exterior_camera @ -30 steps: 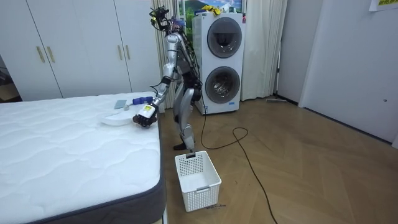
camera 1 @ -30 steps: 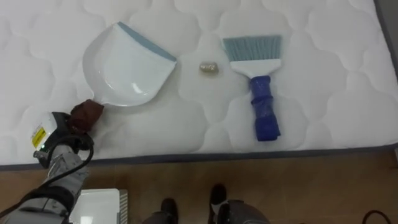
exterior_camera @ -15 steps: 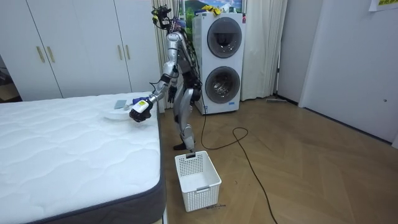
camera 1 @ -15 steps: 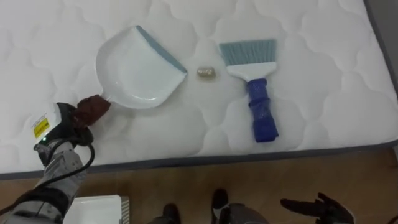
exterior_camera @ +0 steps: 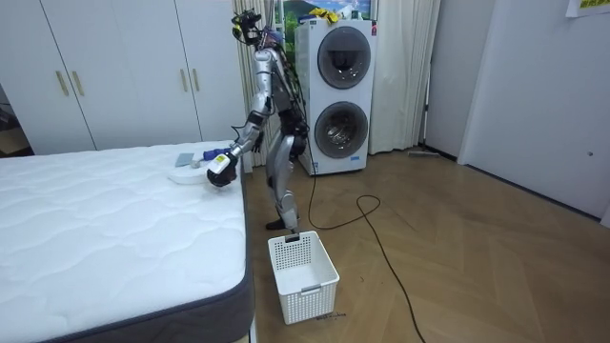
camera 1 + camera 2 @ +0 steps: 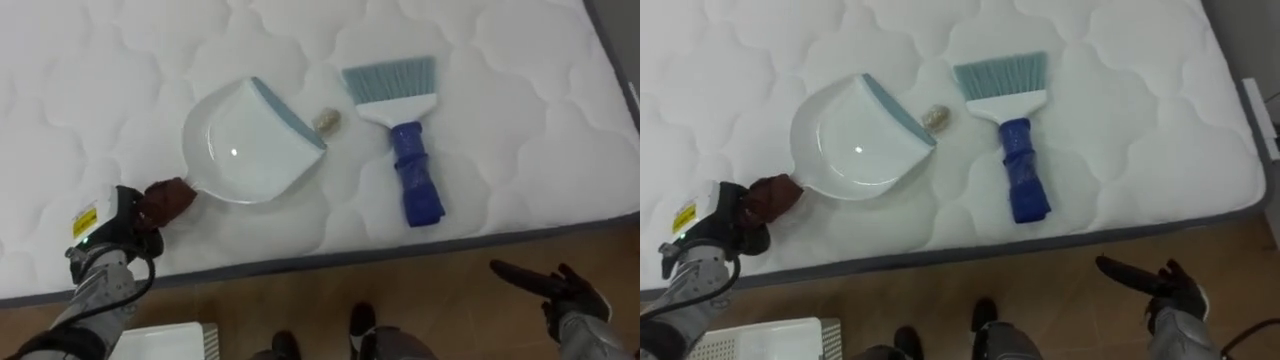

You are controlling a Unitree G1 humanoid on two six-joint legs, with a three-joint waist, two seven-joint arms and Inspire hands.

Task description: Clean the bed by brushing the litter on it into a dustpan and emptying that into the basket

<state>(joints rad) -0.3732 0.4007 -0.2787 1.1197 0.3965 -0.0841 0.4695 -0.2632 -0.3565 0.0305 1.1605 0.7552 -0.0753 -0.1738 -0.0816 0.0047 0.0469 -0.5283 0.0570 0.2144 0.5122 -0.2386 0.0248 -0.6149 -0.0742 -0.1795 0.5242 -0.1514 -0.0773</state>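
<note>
A white dustpan with a blue-grey lip lies on the white quilted mattress. My left hand is shut on its brown handle near the bed's edge. A small crumpled beige scrap sits right at the pan's lip. To its right lies a blue hand brush, pale bristles pointing away from me. My right hand hangs open over the floor at the lower right, holding nothing. In the room view I stand at the bed's side with the left hand over the mattress.
A white slatted basket stands on the wooden floor by the bed, to my left; its rim shows below my left arm. Stacked washing machines stand behind me, white wardrobes beyond the bed.
My left hand has slid the dustpan to the right, so its lip now meets the scrap. My right hand has come into view at the lower right. The brush has not moved.
</note>
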